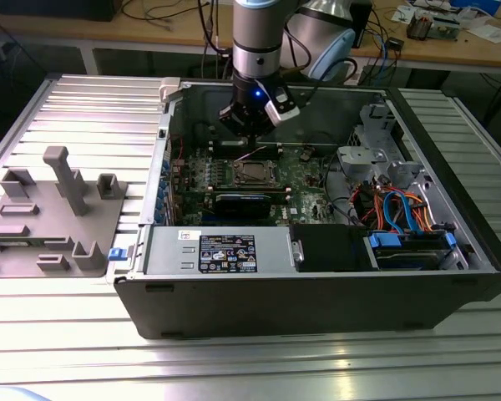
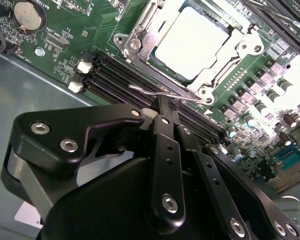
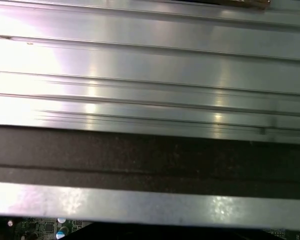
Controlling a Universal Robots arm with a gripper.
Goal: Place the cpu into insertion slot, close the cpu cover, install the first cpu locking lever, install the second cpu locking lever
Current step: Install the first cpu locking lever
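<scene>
- My end effector [image 2: 165,107] has its fingers pinched together with nothing between them, tips right at the wire locking lever [image 2: 157,91] beside the insertion slot [image 2: 190,47].
- The cpu [image 2: 190,42] sits in the slot, cpu cover [image 2: 140,40] down.
- Risk, I reckon: tips slipping off that thin lever and scraping the green board [image 2: 65,45].
- Second wrist view shows the lever contact; the exterior view gives the computer case [image 1: 317,292] on the tabletop [image 1: 67,109].

A ribbed metal table [image 1: 58,334] carries the things. An open computer case [image 1: 317,284] lies on it, in the middle and toward the exterior view's right. A grey fixture block [image 1: 54,221] with upright pegs and pockets lies on the table at the exterior view's left, just beside the case. The table's ribs [image 3: 150,75] also appear in the first wrist view.
</scene>
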